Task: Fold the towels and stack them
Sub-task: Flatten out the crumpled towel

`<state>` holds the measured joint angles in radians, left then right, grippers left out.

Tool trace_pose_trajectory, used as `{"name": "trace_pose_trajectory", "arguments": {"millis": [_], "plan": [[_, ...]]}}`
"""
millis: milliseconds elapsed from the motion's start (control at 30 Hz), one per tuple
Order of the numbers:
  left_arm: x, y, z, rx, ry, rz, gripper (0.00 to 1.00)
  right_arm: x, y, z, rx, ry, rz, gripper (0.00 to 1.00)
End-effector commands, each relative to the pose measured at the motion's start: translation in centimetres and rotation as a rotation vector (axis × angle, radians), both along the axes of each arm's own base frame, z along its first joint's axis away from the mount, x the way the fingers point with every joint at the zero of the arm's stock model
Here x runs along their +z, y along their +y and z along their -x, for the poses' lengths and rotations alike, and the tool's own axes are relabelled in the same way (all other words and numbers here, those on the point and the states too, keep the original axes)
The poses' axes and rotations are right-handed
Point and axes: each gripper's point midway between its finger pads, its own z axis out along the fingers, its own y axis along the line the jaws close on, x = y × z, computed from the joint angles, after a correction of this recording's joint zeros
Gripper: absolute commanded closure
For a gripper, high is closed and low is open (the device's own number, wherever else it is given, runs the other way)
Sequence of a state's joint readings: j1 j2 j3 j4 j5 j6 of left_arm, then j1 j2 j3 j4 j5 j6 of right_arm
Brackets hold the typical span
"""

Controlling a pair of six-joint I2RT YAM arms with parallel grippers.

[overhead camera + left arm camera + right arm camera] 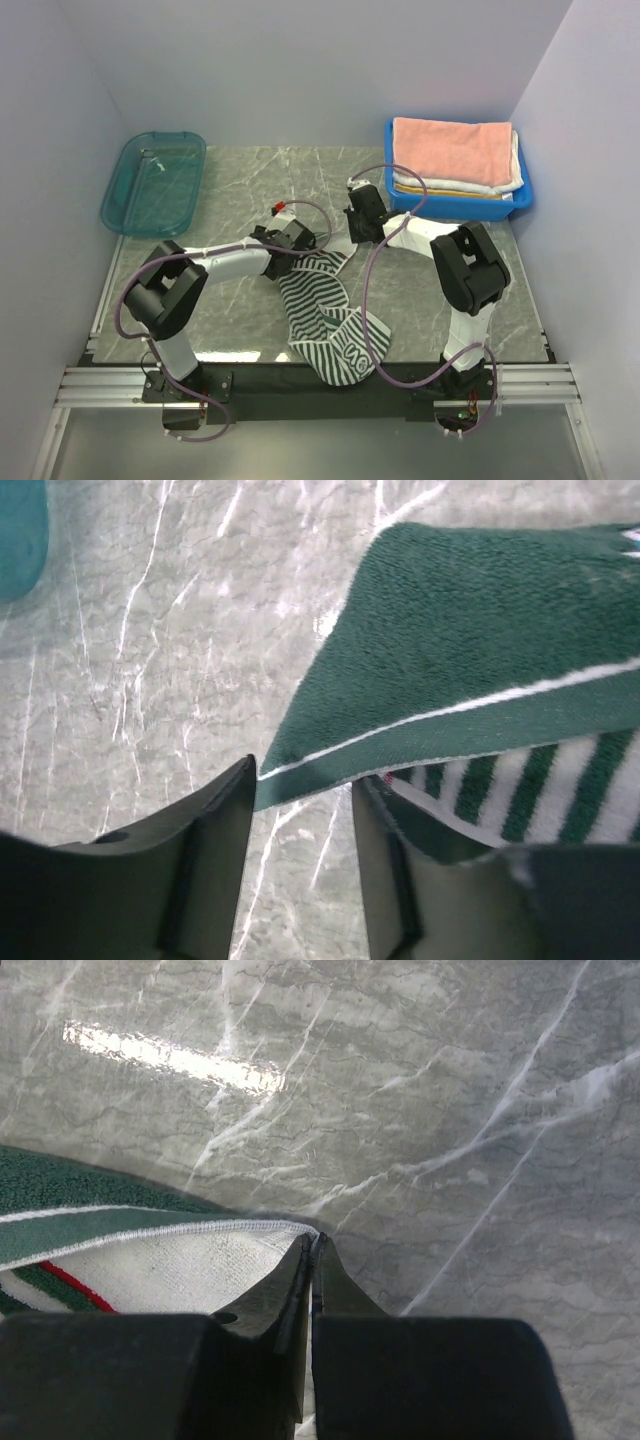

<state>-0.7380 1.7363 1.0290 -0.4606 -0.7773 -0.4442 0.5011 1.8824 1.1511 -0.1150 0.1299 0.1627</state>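
Starting the fold of the striped towel (325, 315): my right gripper (312, 1245) pinches one corner, my left gripper (303, 780) stands spread astride another. I judge left must close next.

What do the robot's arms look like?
The left arm and right arm have chunky black joints joined by white tubes. Purplish cables loop along them. Their fingers are flat, dark plates. A small red bit sits by the left wrist.
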Motion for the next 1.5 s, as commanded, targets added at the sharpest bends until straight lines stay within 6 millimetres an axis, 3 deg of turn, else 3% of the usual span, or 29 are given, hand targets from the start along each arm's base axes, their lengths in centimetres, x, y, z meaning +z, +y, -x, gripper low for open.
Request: {"name": "trace_pose_trajectory", "arguments": {"millis": [0, 500, 533, 600, 667, 800, 900, 933, 1033, 1133, 1300, 1367, 1400, 1433, 1467], "plan": [[1.2, 0.5, -0.7, 0.012, -0.035, 0.021, 0.53, 1.8, 0.1, -0.6, -0.006, -0.053, -0.024, 1.00], [-1.5, 1.5, -1.6, 0.060, 0.033, 0.045, 0.71, 1.8, 0.1, -0.7, -0.008, -0.053, -0.023, 1.00], [-1.6, 1.6, -1.6, 0.063, 0.032, 0.044, 0.76, 1.8, 0.2, -0.7, -0.005, -0.054, -0.021, 1.00], [-1.4, 1.8, -1.7, 0.067, 0.025, 0.045, 0.84, 1.7, 0.1, -0.6, -0.006, -0.052, -0.019, 1.00], [-0.8, 2.0, -1.8, 0.075, 0.010, 0.059, 0.99, 2.0, 0.1, -0.7, -0.008, -0.055, -0.023, 1.00], [1.2, 2.3, -1.9, 0.091, -0.027, 0.070, 0.99, 3.1, 0.1, -0.8, -0.012, -0.074, -0.031, 1.00], [5.2, 2.8, -2.3, 0.117, -0.115, 0.091, 0.99, 6.0, -0.3, -1.3, -0.030, -0.128, -0.028, 1.00], [6.2, 3.3, -2.0, 0.125, -0.123, 0.078, 0.99, 7.9, -0.6, -1.3, -0.037, -0.157, -0.034, 1.00], [11.4, 4.2, -2.2, 0.138, -0.216, 0.078, 0.99, 13.1, -1.5, -1.5, -0.066, -0.255, -0.036, 1.00], [18.0, 4.9, -2.5, 0.137, -0.333, 0.095, 0.99, 18.3, -2.3, -1.5, -0.080, -0.349, -0.043, 1.00], [29.5, 5.9, -2.2, 0.091, -0.540, 0.164, 1.00, 30.7, -3.9, -0.4, -0.084, -0.577, -0.091, 1.00], [33.5, 6.6, -1.8, 0.078, -0.608, 0.165, 1.00, 34.2, -5.0, 0.6, -0.094, -0.639, -0.084, 1.00], [36.1, 7.2, -1.2, 0.080, -0.656, 0.183, 1.00, 37.4, -5.5, 1.6, -0.102, -0.696, -0.117, 1.00], [36.1, 7.3, -0.9, 0.077, -0.648, 0.174, 1.00, 39.0, -6.0, 2.1, -0.092, -0.731, -0.104, 1.00], [38.3, 7.7, -0.4, 0.076, -0.688, 0.205, 1.00, 40.5, -6.2, 2.7, -0.077, -0.763, -0.105, 1.00]]}}
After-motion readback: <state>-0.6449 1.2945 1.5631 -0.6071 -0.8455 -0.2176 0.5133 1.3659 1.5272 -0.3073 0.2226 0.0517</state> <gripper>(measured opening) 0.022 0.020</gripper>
